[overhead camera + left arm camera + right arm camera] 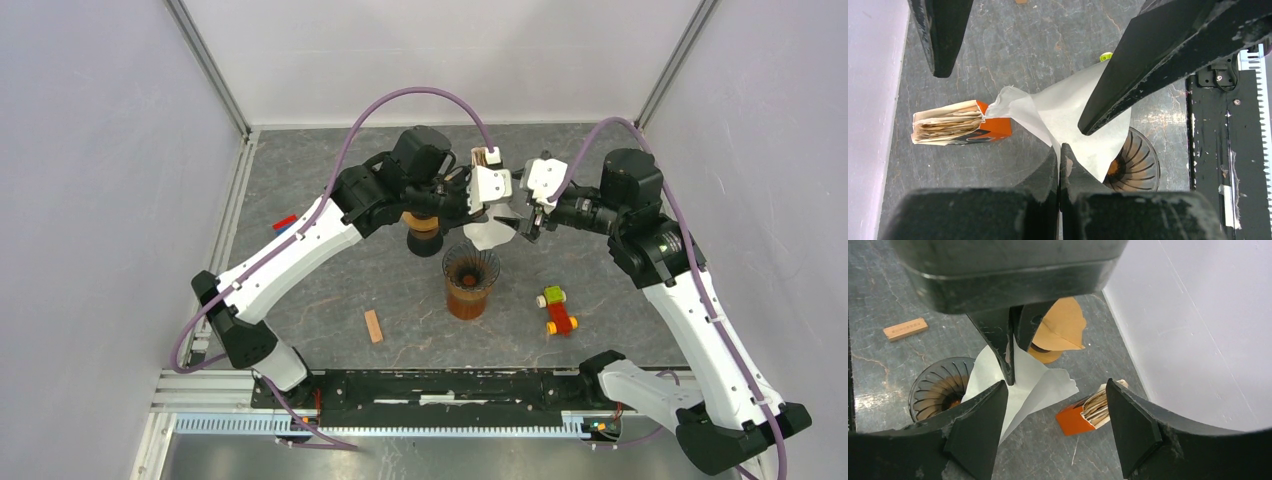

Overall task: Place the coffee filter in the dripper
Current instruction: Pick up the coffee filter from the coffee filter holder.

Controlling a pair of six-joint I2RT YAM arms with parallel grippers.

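Well above the rim of the dripper [471, 270], your left fingers [1045, 172] are closed tight on one edge of the white coffee filter [1063, 110], which hangs free in the air. Your right fingers [980, 425] stand wide open around its other edge, gripping nothing. Bare counter [410, 300] surrounds the dripper on each side.

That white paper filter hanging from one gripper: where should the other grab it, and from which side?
Probably its loose edge, opposite the corner pinched by the left gripper. The coffee filter hangs as a flat folded sheet above the dripper, so the open right gripper should come side-on, one finger on each face.
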